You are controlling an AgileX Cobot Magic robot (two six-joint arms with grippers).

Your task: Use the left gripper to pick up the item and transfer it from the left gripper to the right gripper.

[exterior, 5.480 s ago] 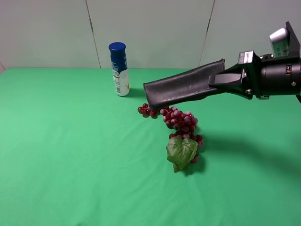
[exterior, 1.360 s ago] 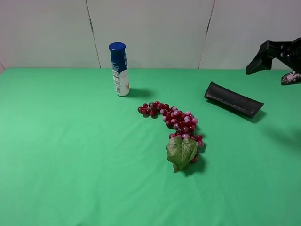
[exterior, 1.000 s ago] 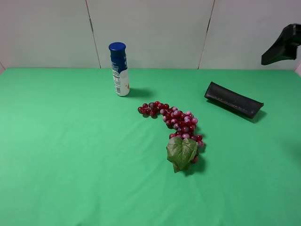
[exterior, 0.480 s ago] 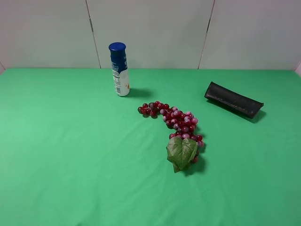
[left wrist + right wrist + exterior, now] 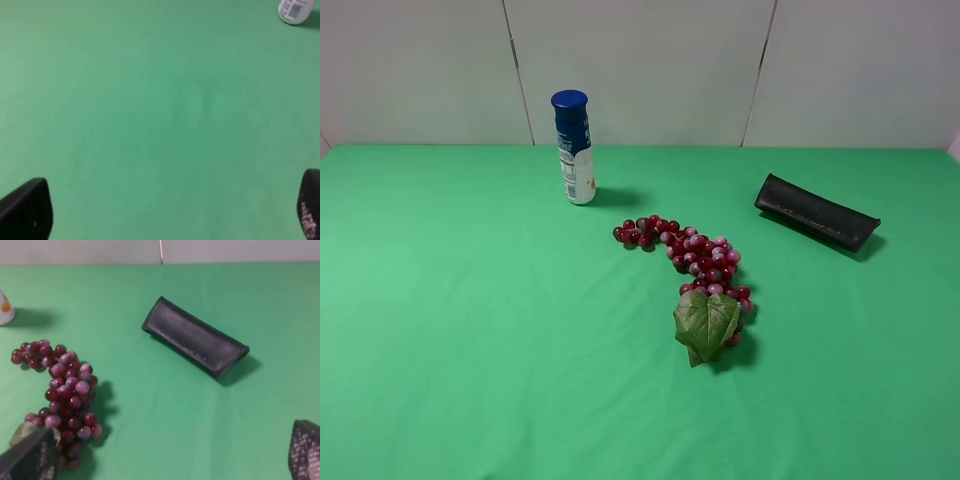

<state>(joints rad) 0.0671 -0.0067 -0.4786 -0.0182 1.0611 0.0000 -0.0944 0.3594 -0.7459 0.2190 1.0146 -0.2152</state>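
The item, a flat black pouch-like case (image 5: pixel 816 211), lies on the green table at the back right, free of any gripper. It also shows in the right wrist view (image 5: pixel 194 336), well ahead of my right gripper (image 5: pixel 167 452), whose fingertips stand wide apart and hold nothing. My left gripper (image 5: pixel 170 210) is open too, with only bare green cloth between its fingertips. Neither arm shows in the exterior high view.
A blue-capped white bottle (image 5: pixel 574 147) stands at the back left of centre; its base shows in the left wrist view (image 5: pixel 298 11). A red grape bunch (image 5: pixel 692 258) with a green leaf (image 5: pixel 706 325) lies mid-table, also in the right wrist view (image 5: pixel 64 388).
The right gripper, which held the case in the air, has left it on the table at the back right and drawn back up and out of the exterior high view.
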